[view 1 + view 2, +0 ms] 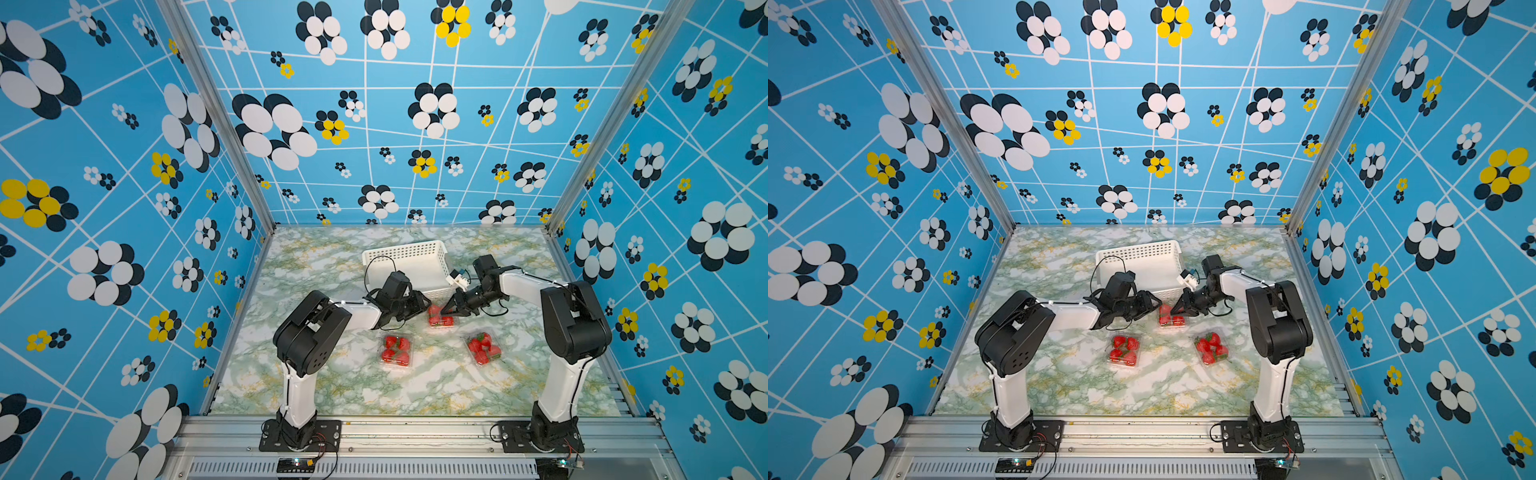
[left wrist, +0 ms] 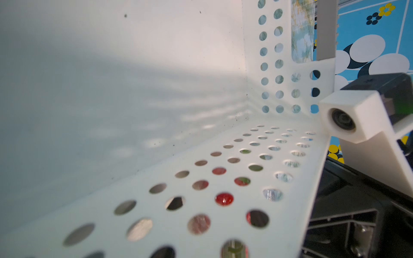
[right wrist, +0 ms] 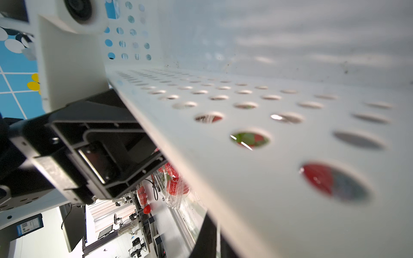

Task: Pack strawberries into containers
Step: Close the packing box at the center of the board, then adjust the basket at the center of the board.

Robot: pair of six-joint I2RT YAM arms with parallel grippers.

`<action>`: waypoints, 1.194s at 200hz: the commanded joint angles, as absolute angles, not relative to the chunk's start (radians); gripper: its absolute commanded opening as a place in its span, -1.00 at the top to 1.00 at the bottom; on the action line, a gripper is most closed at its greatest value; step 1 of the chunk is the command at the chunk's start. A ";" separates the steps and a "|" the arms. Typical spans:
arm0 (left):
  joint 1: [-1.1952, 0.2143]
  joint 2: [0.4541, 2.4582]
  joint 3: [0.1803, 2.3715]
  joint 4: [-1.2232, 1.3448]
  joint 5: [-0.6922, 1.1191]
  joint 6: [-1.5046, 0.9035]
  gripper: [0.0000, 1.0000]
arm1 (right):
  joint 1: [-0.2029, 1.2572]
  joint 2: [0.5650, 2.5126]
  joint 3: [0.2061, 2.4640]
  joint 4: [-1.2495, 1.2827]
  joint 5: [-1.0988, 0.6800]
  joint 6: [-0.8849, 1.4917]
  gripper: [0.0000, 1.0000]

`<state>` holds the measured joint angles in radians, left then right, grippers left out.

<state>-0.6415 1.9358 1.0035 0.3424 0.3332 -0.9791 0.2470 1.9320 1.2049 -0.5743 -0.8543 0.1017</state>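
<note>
White basket [image 1: 409, 268] beside closed, empty right gripper [image 1: 446, 309].

Three small clear clamshell boxes sat on the marble-patterned counter [image 1: 332, 374], below the middle in both top views, each packed with glossy red strawberries [image 1: 390, 343] with green caps. The left container [image 1: 397, 352] lay square. The right container [image 1: 484, 348] lay turned at a slant, well apart from it. The upper container [image 1: 440, 319] lay between and above them, its top edge hidden.
</note>
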 commanded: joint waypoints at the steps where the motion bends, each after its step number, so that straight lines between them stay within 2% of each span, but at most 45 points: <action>1: -0.627 1.925 0.994 0.328 0.327 -0.965 -0.02 | 0.238 1.900 1.189 -0.630 -0.819 0.106 0.83; 38: -0.589 1.916 0.996 0.336 0.351 -0.960 0.00 | 0.235 1.885 1.182 -0.632 -0.821 0.101 0.83; 69: -0.603 1.886 0.996 0.305 0.365 -0.945 -0.08 | 0.234 1.880 1.186 -0.640 -0.814 0.104 0.83; 104: -0.616 1.884 0.947 0.423 0.413 -1.005 -0.11 | 0.236 1.887 1.178 -0.641 -0.810 0.112 0.85; 239: -0.634 1.942 1.020 0.323 0.385 -0.947 -0.15 | 0.253 1.896 1.177 -0.657 -0.790 0.103 0.87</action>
